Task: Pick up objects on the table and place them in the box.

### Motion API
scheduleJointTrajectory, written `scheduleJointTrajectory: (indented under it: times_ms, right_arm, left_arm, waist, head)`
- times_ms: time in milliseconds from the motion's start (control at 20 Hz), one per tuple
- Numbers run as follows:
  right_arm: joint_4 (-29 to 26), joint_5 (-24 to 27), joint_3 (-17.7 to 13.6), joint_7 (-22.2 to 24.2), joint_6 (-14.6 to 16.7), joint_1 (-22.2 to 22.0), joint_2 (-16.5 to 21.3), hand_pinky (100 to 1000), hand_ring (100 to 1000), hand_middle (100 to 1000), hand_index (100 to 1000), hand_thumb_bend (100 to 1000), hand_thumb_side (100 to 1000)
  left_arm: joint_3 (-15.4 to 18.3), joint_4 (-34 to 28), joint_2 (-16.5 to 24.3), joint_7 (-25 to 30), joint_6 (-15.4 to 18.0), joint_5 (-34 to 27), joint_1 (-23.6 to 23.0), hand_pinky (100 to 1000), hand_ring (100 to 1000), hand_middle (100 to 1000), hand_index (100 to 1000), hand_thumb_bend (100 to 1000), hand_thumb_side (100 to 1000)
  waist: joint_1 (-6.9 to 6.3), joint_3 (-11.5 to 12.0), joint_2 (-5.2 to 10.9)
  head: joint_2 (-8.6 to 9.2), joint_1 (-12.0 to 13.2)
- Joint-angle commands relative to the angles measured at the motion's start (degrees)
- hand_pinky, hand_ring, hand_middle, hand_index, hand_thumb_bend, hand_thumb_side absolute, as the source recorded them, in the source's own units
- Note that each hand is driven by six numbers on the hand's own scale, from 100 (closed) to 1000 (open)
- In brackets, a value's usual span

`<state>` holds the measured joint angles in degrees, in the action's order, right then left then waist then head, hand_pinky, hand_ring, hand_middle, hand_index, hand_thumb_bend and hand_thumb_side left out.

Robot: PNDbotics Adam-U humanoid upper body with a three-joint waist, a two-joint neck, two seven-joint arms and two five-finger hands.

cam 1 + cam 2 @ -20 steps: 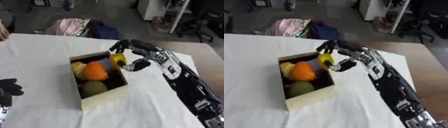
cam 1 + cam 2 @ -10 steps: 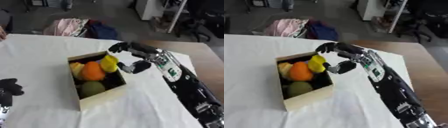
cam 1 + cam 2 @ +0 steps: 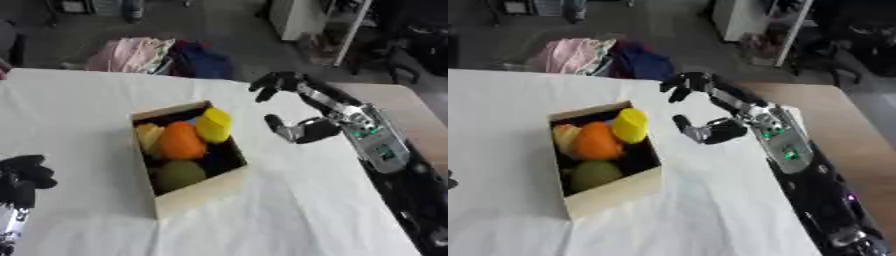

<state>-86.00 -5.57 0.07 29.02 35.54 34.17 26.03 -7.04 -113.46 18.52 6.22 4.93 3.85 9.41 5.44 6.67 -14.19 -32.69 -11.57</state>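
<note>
A tan cardboard box (image 3: 199,189) stands on the white table, holding several fruits. A yellow piece (image 3: 213,125) rests at the box's far right corner, beside an orange one (image 3: 181,141); a green one (image 3: 181,173) lies nearer the front and a pale yellow one (image 3: 147,135) sits at the left. My right hand (image 3: 302,115) hovers open just right of the box, fingers spread and holding nothing. At the lower left edge my left hand (image 3: 21,175) hovers open, well away from the box.
The white cloth (image 3: 289,210) covers the table, and bare wooden tabletop (image 3: 859,130) shows at the right. Beyond the far edge, pink and blue clothes (image 3: 162,55) lie on the floor, with white furniture (image 3: 319,25) behind.
My right hand let go of the yellow piece, which now lies in the box. The hand opened and drew back to the right, away from the box.
</note>
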Motion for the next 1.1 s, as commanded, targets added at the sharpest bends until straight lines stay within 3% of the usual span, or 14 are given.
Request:
scheduleJointTrajectory:
  times_ms: [50,100,250,550,800,1100]
  right_arm:
    - [-8.31,7.54,-3.16,-1.72,-4.13,-3.06,-1.1,630,610,718,873,100,424]
    - [-10.42,9.69,-3.97,-2.58,-5.99,-5.17,-2.37,601,571,670,855,100,460]
    - [-16.12,14.9,-5.55,-3.87,-11.26,-11.67,-5.91,591,560,656,850,100,480]
    - [-21.99,17.05,-8.35,-4.03,-18.48,-23.99,-13.78,577,547,632,836,100,559]
    - [-23.49,15.76,-8.9,-4.88,-21.11,-30.17,-16.65,570,536,616,830,100,600]
    - [-23.59,14.62,-9.09,-5.62,-21.55,-32.48,-17.45,568,531,601,827,100,607]
  left_arm:
    - [0.77,-1.13,-0.08,-0.28,-0.38,0.36,0.01,697,631,609,797,100,562]
    - [0.83,-1.13,-0.11,-0.35,-0.43,0.41,-0.06,697,632,610,797,100,563]
    - [0.99,-1.13,-0.17,-0.51,-0.52,0.53,-0.26,696,633,612,796,100,563]
    - [1.15,-1.13,-0.5,-0.64,-0.76,0.71,-1.0,697,639,617,797,100,569]
    - [1.09,-1.13,-1.07,-0.49,-1.04,0.73,-1.71,698,644,621,800,100,572]
    - [1.11,-1.13,-1.68,-0.51,-1.11,1.06,-2.41,698,649,627,801,100,575]
  waist:
    - [-0.43,-0.34,1.79]
    - [-0.41,-0.62,1.81]
    - [-0.35,-1.29,1.87]
    - [-0.41,-2.52,2.3]
    - [-0.76,-3.33,2.98]
    - [-1.24,-3.84,3.11]
  head:
    - [-0.35,0.95]
    - [-0.54,1.47]
    - [-0.88,2.65]
    - [-3.09,5.0]
    - [-5.31,7.04]
    - [-6.81,9.32]
